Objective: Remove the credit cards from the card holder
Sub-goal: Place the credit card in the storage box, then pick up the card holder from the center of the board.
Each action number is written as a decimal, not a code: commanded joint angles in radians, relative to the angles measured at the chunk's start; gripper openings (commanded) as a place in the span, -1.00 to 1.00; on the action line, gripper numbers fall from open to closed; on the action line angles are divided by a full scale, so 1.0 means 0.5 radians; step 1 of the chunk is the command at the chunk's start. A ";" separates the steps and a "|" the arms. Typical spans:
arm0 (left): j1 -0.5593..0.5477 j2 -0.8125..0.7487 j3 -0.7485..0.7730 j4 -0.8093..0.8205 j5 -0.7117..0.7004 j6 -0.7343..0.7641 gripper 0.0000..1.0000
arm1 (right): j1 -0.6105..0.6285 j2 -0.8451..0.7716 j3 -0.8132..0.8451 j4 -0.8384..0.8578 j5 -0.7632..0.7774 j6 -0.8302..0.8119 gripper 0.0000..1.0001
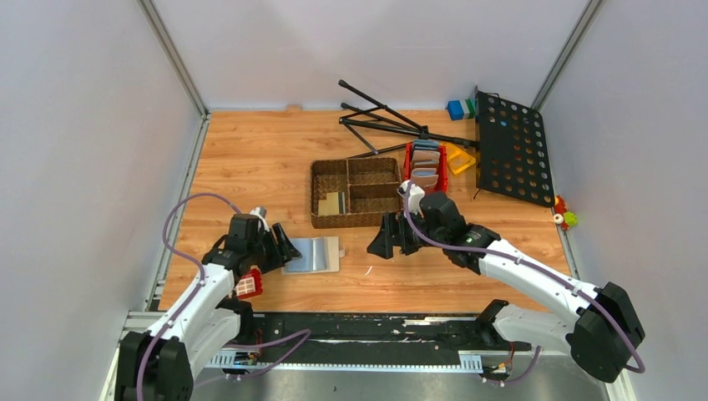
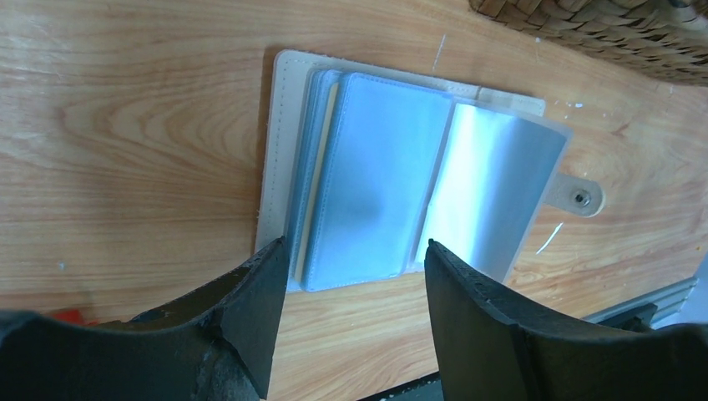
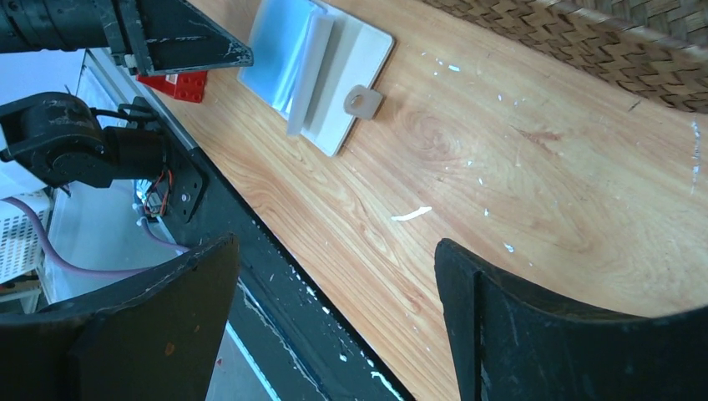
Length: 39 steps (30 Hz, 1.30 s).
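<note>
Card holder (image 2: 392,184): lies open just ahead of my left gripper (image 2: 355,280), jaws parted and empty astride its near edge; right gripper (image 3: 334,284) wide, empty, well off; I should pin one cover, then draw cards out along their sleeves (image 2: 493,192).

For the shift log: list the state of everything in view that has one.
Card holder, open, lying flat.
Left gripper, open, at the holder's edge.
Right gripper, open, empty.
Basket, cards in one compartment.
Stand, lying down.
</note>
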 commanded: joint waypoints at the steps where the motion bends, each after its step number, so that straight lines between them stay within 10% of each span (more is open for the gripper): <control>1: -0.032 0.098 0.032 0.109 0.030 0.021 0.35 | 0.007 -0.045 -0.002 0.033 -0.098 0.000 0.73; 26: -0.035 0.336 0.096 0.245 0.189 0.109 0.16 | 0.159 0.452 0.108 0.232 0.145 0.232 0.59; 31: -0.057 0.275 0.079 0.260 0.304 0.127 -0.01 | 0.168 0.654 0.093 0.373 0.300 0.334 0.85; 39: -0.052 -0.138 0.199 -0.008 -0.153 0.032 0.18 | 0.261 0.979 0.249 0.496 0.397 0.467 0.91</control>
